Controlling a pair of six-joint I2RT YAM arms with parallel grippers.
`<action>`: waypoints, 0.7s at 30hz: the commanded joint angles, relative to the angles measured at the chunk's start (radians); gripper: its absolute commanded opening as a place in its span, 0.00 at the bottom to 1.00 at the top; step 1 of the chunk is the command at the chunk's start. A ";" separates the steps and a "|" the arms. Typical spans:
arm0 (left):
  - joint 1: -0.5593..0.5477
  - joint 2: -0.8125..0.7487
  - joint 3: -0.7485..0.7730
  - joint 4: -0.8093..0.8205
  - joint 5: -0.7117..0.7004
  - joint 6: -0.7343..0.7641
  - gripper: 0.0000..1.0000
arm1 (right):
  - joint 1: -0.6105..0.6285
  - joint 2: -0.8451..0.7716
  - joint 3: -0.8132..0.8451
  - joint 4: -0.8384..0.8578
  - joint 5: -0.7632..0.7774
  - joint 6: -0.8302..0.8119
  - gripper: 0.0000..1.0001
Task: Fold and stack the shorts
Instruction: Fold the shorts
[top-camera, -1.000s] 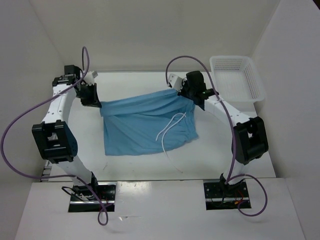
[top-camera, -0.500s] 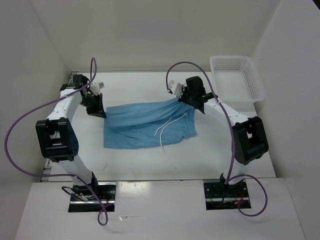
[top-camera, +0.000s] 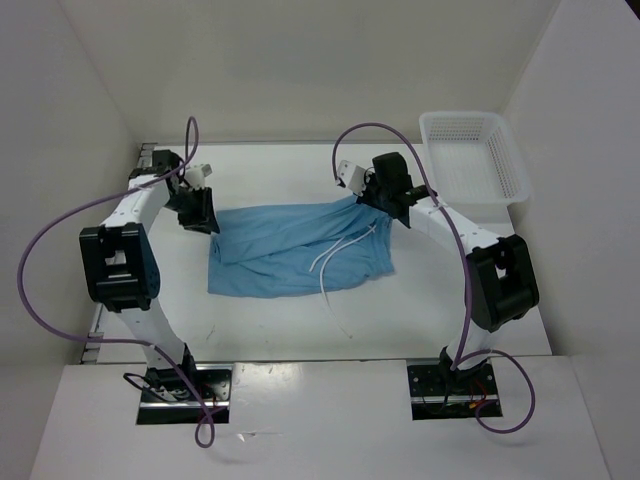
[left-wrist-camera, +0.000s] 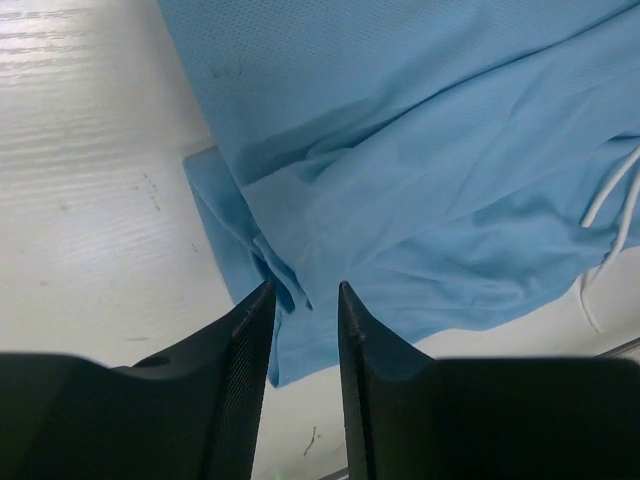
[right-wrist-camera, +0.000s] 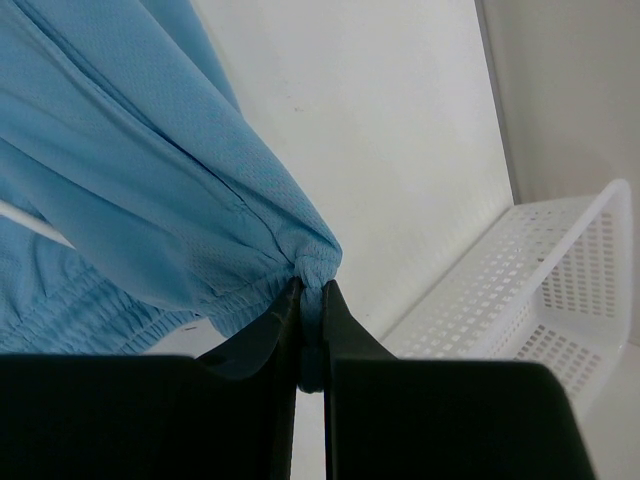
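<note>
Shorts (top-camera: 290, 255): light blue, mid-worktop, a little toward the far edge. Mostly flat, rumpled along the far side.
Long axis: runs left to right, parallel to the far edge. The far side of the cloth is held by my right gripper alone and the rest spreads toward the near edge.
Waistband end: on the right, gathered elastic bunched at the right jaws.
Drawstring (top-camera: 345, 250): white, loose over the right half, trailing off the cloth onto the worktop (top-camera: 450, 290) toward the near edge.
Right gripper (right-wrist-camera: 310, 285): clamped tight on the far right corner of the waistband, with cloth puckering out of the closed fingers.
Left gripper (left-wrist-camera: 302, 288): narrow gap. The far left corner lies below the tips, and I see only space between them, so I read it as not pinched.
Bearing from hands: the cloth lies nearward and inward of both. Each arm sits at its own corner and neither is nearer.
Basket (top-camera: 470, 160): white mesh, far right corner, apart from the cloth.
Next move (my judgement): close the left on its corner first, then carry the far side over toward the near edge, across the short axis. If only the right lifts, the cloth will swing and skew.
</note>
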 joint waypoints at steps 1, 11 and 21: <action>-0.021 0.061 0.029 0.030 0.040 0.004 0.39 | -0.007 -0.015 -0.002 0.026 -0.008 0.004 0.00; -0.041 0.032 -0.070 -0.040 0.061 0.004 0.35 | -0.007 -0.024 -0.050 0.017 -0.008 -0.007 0.00; -0.041 0.027 -0.150 -0.004 0.059 0.004 0.34 | -0.007 -0.015 -0.032 0.017 -0.008 -0.016 0.00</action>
